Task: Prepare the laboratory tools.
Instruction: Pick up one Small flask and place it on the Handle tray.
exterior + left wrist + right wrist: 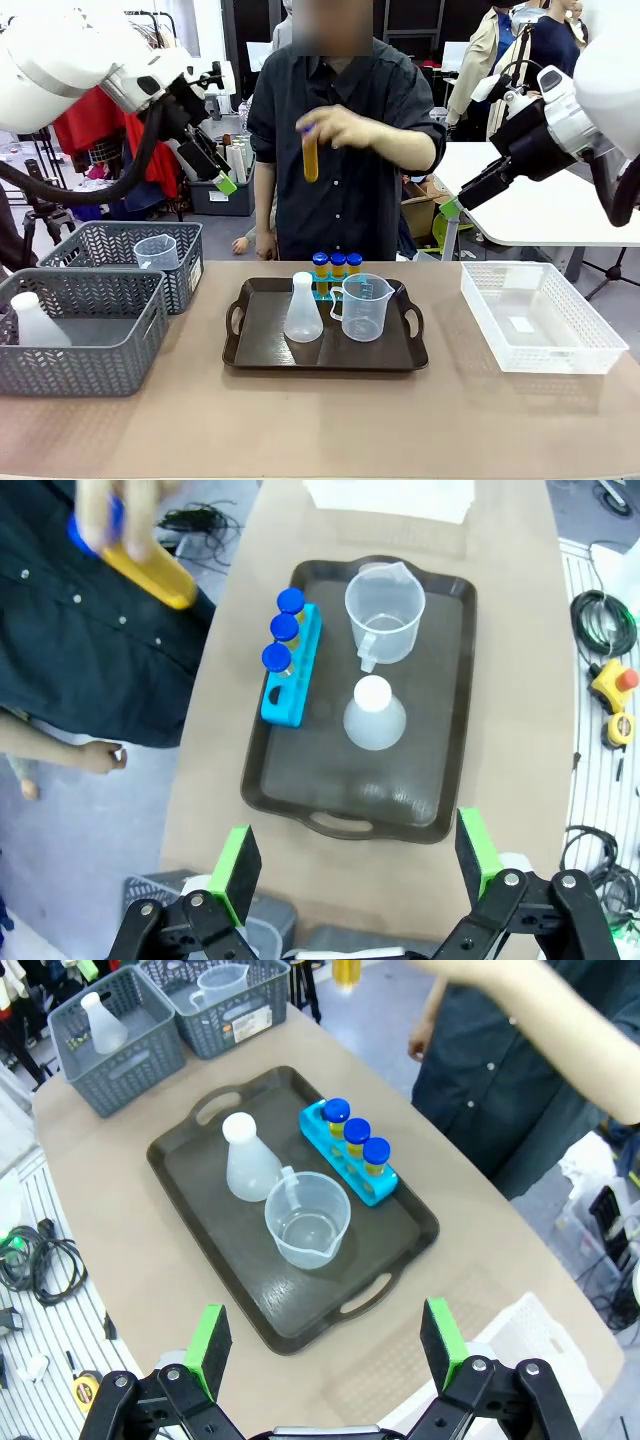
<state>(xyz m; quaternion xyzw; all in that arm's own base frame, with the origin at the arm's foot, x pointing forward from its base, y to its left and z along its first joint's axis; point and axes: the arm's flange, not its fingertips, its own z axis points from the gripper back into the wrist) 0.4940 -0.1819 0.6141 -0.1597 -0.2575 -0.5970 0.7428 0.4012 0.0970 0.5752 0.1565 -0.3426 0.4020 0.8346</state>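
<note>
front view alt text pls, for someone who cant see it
A person's hand holds up a tube of yellow liquid over a dark tray carrying a conical flask, a measuring beaker and three blue-capped tubes. Both grippers, left and right, hang open above the table.

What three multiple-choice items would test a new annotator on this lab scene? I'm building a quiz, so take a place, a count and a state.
1. Where does the conical flask on the table's middle stand?
A. in a grey basket
B. on the dark tray
C. in the white bin

2. How many capped tubes stand in the blue rack?
A. one
B. three
C. five

3. How is the left gripper?
A. open, holding nothing
B. shut on a tube
C. shut on the beaker

Key: 1 B, it stands beside the measuring beaker on the tray; 2 B, three blue caps show; 3 A, its green pads stand wide apart above the tray.
</note>
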